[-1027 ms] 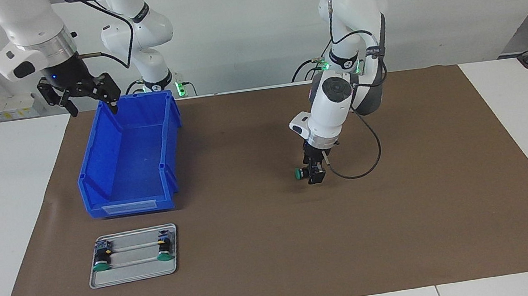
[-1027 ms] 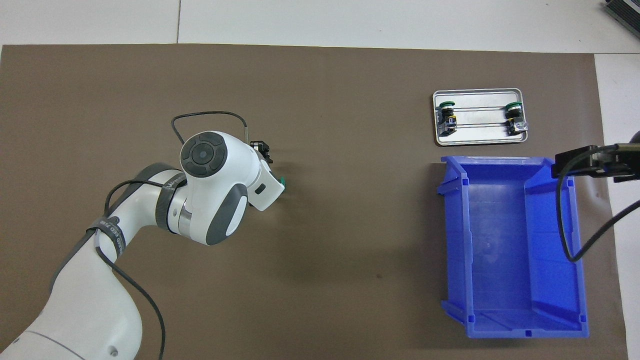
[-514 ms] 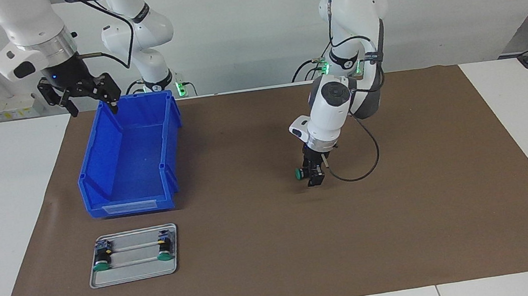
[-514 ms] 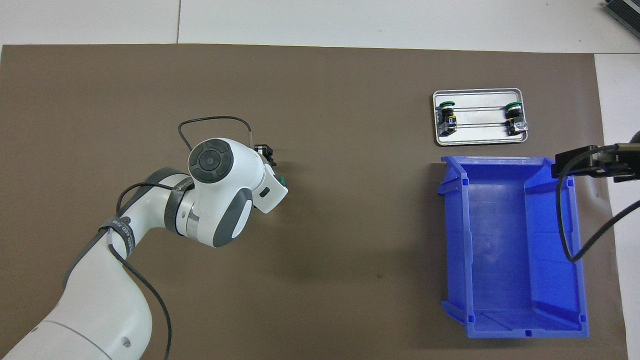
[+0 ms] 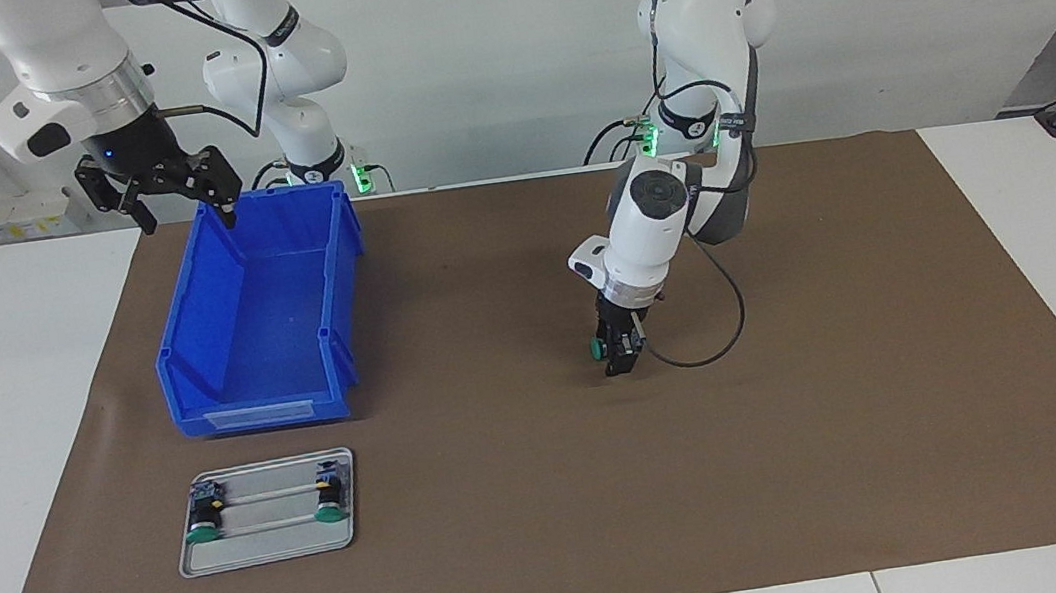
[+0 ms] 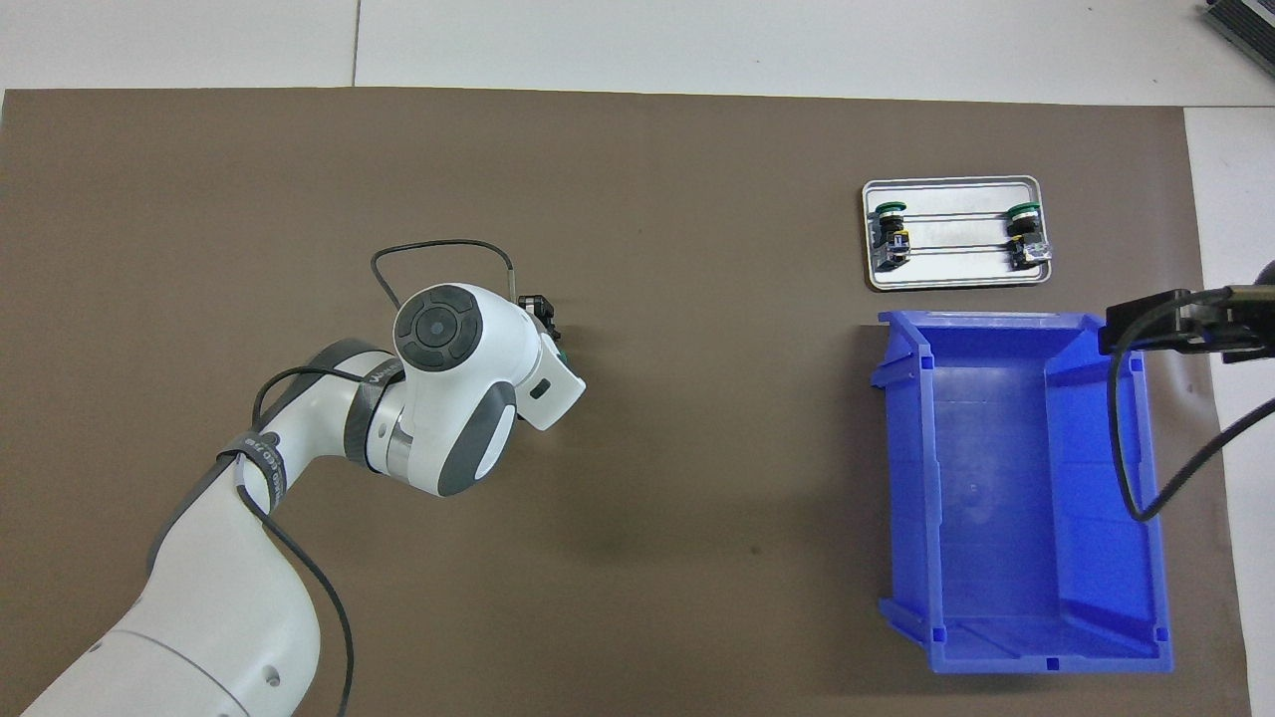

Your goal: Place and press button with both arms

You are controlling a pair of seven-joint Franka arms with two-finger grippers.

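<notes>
We see the left tool (image 5: 617, 350) closing around the green-capped button (image 5: 600, 347) just above the brown mat (image 5: 810, 463) at mid-counter; we'd close it gently until it grips. The right tool (image 5: 173, 192) waits open over the blue bin (image 5: 191, 338), at ten o'clock from the button. No writing is legible

Left arm (image 6: 438, 398) is reaching over the brown mat (image 6: 647, 518), hiding most of a green-capped button (image 6: 561, 351). Blue bin (image 6: 1016, 637) is sitting beside a metal tray (image 6: 951, 280).
</notes>
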